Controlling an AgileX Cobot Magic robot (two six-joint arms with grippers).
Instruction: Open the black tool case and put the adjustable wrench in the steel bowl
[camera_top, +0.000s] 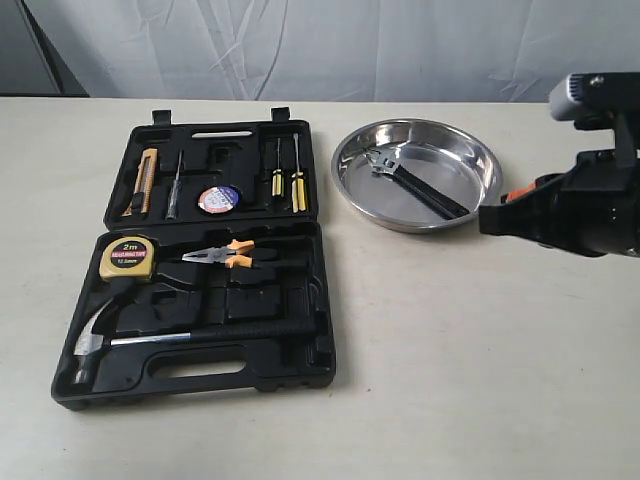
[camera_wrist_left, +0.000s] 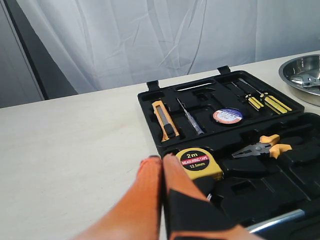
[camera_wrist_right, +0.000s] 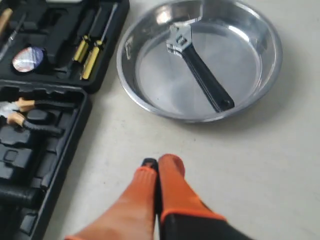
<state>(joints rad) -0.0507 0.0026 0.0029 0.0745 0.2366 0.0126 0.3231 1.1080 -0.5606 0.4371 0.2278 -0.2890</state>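
The black tool case (camera_top: 200, 262) lies open on the table at the left, lid flat behind its base, also seen as the case (camera_wrist_left: 295, 165) and the case (camera_wrist_right: 30, 165). The adjustable wrench (camera_top: 420, 185) rests inside the steel bowl (camera_top: 480, 195) at the back right; the right wrist view shows the wrench (camera_wrist_right: 200, 70) in the bowl (camera_wrist_right: 150, 100). My right gripper (camera_wrist_right: 159, 165) is shut and empty above bare table, short of the bowl; in the exterior view it shows beside the bowl. My left gripper (camera_wrist_left: 161, 161) is shut and empty, held up in front of the case.
In the case lie a claw hammer (camera_top: 150, 340), orange-handled pliers (camera_top: 228, 256), a yellow tape measure (camera_top: 127, 258), a utility knife (camera_top: 143, 183), screwdrivers (camera_top: 285, 175) and a roll of tape (camera_top: 218, 200). The right arm (camera_top: 575, 200) hangs at the right edge. A white curtain backs the table.
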